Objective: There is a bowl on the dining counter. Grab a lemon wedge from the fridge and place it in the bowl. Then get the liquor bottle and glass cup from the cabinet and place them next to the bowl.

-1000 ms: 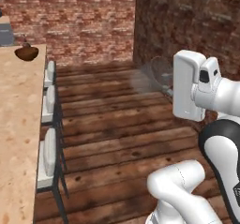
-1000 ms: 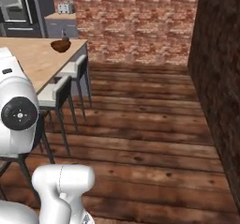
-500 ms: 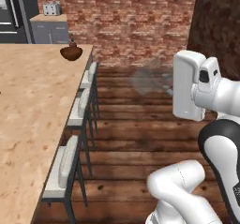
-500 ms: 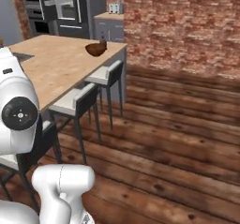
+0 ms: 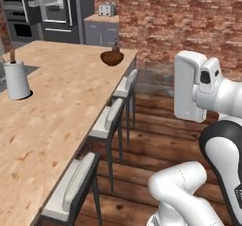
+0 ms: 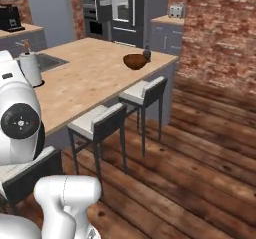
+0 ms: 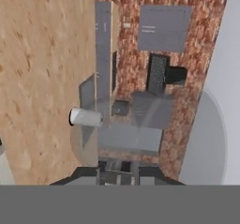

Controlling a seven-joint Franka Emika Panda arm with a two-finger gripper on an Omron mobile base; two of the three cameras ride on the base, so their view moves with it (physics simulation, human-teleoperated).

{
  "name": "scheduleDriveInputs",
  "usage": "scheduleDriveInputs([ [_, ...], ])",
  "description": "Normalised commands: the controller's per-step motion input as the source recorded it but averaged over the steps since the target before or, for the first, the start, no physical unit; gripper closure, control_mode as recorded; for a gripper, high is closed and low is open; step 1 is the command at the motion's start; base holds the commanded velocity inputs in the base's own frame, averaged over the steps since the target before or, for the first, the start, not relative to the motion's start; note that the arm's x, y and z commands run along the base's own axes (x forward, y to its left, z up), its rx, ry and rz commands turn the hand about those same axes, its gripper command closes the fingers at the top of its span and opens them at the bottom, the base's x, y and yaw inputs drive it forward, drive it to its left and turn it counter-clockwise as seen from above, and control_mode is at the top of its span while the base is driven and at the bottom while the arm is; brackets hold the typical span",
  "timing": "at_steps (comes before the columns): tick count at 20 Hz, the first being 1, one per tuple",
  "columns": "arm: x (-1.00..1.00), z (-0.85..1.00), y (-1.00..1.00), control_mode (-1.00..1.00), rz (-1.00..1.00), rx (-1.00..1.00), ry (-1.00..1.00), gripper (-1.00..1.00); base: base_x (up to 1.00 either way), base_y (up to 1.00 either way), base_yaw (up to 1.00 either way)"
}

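**Cup in transit, counter edge and stools in the way**

Hazards, largest first. Wide tan speckled dining counter (image 5: 56, 107): could catch the arm on its long edge if approached too close. Row of white-seated, dark-framed stools (image 5: 116, 116) tucked along that edge: could snag the base or elbow during a reach across. White upright paper-towel roll (image 5: 16, 80): easily toppled by a wide swing. Dark brown round bowl (image 5: 112, 57) near the far corner of the top: light, likely to skid if nudged while setting something beside it. Translucent greyish straight-sided glass cup (image 7: 140, 120) right in front of the gripper (image 7: 118, 166), which looks closed on it, though contact at the pads is hard to confirm: smooth walls, could slip or tilt under a jerk.

Differences between views. Right base view shows the inset steel sink (image 6: 47, 62) more fully; both base views show a small dark upright thing (image 6: 147, 52) just behind the bowl, too small to identify. Both base views carry the tall dark grey fridge (image 6: 122, 8) well beyond the counter. Hand view, rolled sideways, gives the cup only as a faint blur; bowl contents too small to judge.
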Motion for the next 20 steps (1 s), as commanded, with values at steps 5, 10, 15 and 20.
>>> scheduleDriveInputs([
  [5, 0.00, 0.00, 0.00, 1.00, 0.00, 0.00, 0.00, 1.00, 0.75, -0.48, 0.43],
  [10, 0.00, 0.00, 0.00, 1.00, 0.00, 0.00, 0.00, 1.00, 0.75, -0.50, 0.42],
  [15, 0.00, 0.00, 0.00, 1.00, 0.00, 0.00, 0.00, 1.00, 0.73, -0.53, 0.40],
  [20, 0.00, 0.00, 0.00, 1.00, 0.00, 0.00, 0.00, 1.00, 0.69, -0.51, 0.41],
])
